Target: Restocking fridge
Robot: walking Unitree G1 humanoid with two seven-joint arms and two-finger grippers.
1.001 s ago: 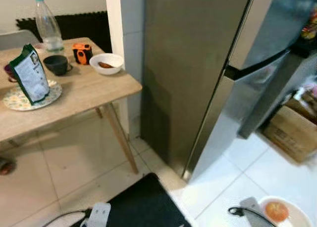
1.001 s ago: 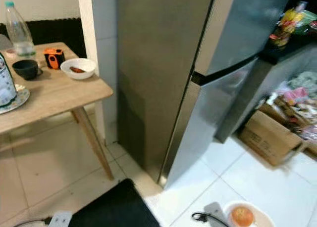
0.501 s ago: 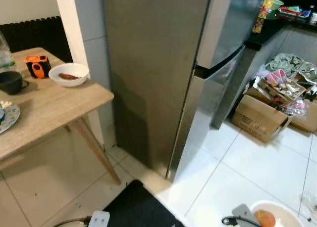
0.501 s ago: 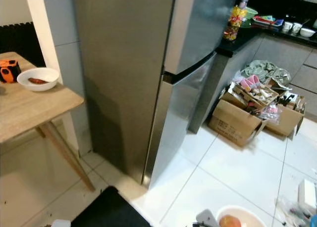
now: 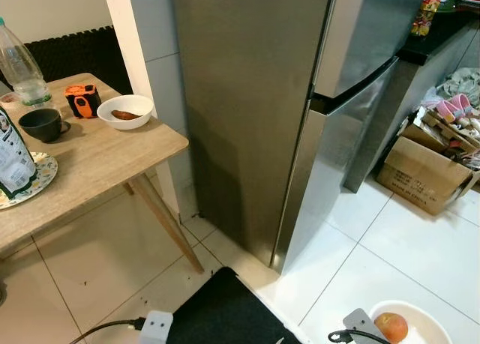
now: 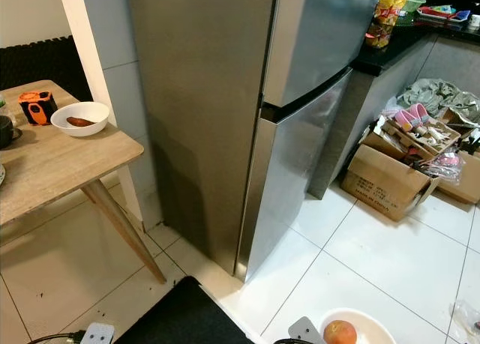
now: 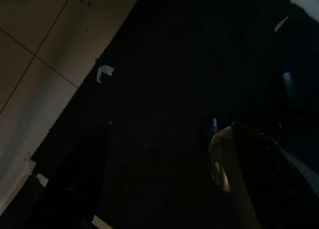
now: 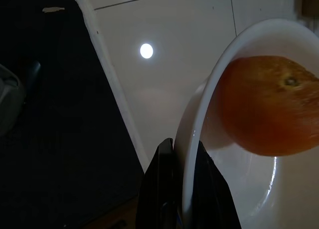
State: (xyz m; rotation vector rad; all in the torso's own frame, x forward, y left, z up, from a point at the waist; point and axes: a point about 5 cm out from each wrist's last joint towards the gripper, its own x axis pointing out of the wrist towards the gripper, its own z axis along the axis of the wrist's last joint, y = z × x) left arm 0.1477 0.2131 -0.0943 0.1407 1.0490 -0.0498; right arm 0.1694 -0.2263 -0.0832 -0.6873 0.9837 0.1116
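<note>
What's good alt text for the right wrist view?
The right gripper pinches the rim of a white bowl between its two black fingers, and an orange fruit sits in the bowl. Below are white floor tiles and a black mat.

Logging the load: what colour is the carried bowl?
White bowl, clearest in the right wrist view.

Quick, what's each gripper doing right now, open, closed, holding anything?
Left gripper: hangs idle over the black mat; fingers too dark to tell.
Right gripper: shut on the rim of the white bowl, which holds an orange fruit.
</note>
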